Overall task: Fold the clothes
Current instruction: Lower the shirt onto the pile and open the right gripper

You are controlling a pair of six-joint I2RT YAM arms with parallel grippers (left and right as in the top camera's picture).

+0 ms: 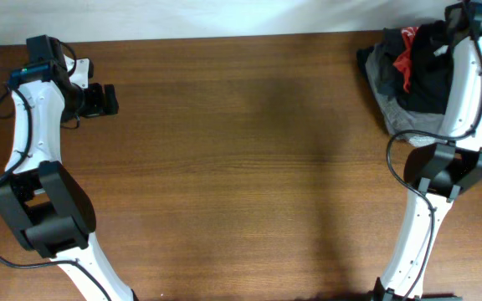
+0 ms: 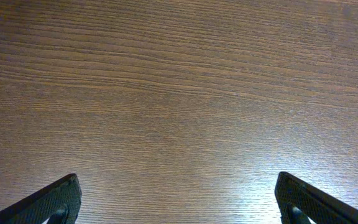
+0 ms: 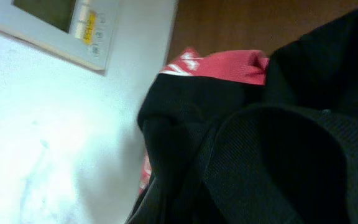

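The black garment (image 1: 425,84) lies crumpled over a red garment (image 1: 404,63) and a grey garment (image 1: 383,100) (the right arm (image 1: 465,84) hides part). The right gripper (image 1: 457,25) is closed, the left gripper (image 2: 178,180) wide open.

Wooden table (image 1: 241,167) carries a grey garment (image 1: 385,96) beneath black clothes (image 1: 429,84).

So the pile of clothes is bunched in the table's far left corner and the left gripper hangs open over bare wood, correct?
Not quite. The pile of clothes is bunched in the far right corner of the table, not the left, as the overhead view shows. The rest holds: the left gripper hangs open over bare wood.
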